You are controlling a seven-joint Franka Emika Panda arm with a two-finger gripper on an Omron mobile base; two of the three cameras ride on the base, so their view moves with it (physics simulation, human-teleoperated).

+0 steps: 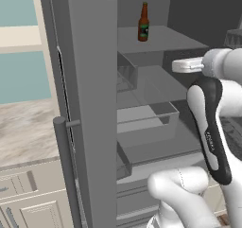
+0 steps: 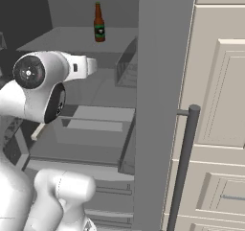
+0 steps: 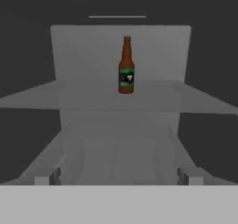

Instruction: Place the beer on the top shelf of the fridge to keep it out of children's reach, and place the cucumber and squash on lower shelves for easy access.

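The beer, a brown bottle with a green label, stands upright on the top shelf of the open fridge. Nothing touches it. My gripper is open and holds nothing. It hangs in front of the shelf edge, well short of the bottle and facing it. Its white hand sits just outside the fridge at about top-shelf height. Below are the lower shelves and a translucent bin. The cucumber and squash are out of view.
The grey fridge door stands open with its bar handle. Cream cabinets flank the fridge. A counter and drawers lie beyond the door on the other side. My own arm stands before the opening.
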